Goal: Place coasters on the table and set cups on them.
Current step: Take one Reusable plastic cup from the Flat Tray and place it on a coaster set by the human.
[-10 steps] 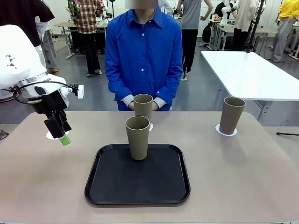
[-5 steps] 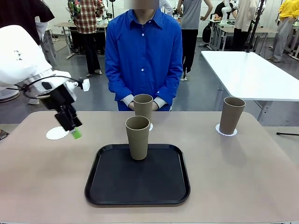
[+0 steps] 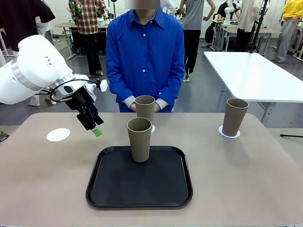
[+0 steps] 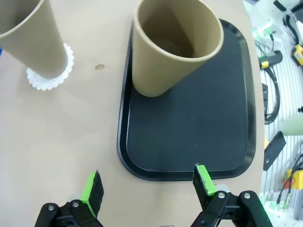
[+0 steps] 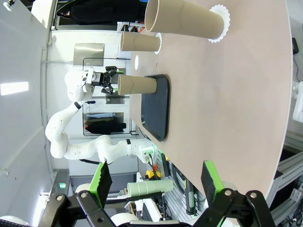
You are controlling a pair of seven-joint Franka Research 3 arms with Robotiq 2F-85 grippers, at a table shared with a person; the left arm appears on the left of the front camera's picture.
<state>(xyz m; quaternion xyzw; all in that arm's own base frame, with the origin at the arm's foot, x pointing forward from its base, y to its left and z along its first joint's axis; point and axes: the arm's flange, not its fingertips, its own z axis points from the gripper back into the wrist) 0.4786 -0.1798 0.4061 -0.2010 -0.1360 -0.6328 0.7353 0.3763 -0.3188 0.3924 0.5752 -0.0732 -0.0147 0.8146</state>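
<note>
My left gripper (image 3: 95,129) hangs above the wide beige tabletop (image 3: 246,175), jaws spread and holding nothing. It sits between a bare white scalloped paper coaster (image 3: 58,135) on my left side and the black rounded plastic tray (image 3: 142,187). In the left wrist view the tray's rounded edge lies between my green pads (image 4: 92,189).

One tall khaki-tan tapered cup (image 3: 139,139) stands upright near the tray's far edge. A second matching cup (image 3: 145,108) stands on the second coaster (image 3: 152,128) behind the tray, just in front of the hands of the person in the blue shirt (image 3: 145,52). The third cup (image 3: 235,117) stands on the third coaster (image 3: 229,133) at my right.

My right gripper (image 5: 157,172) is well apart from all three cups, jaws spread, empty.
</note>
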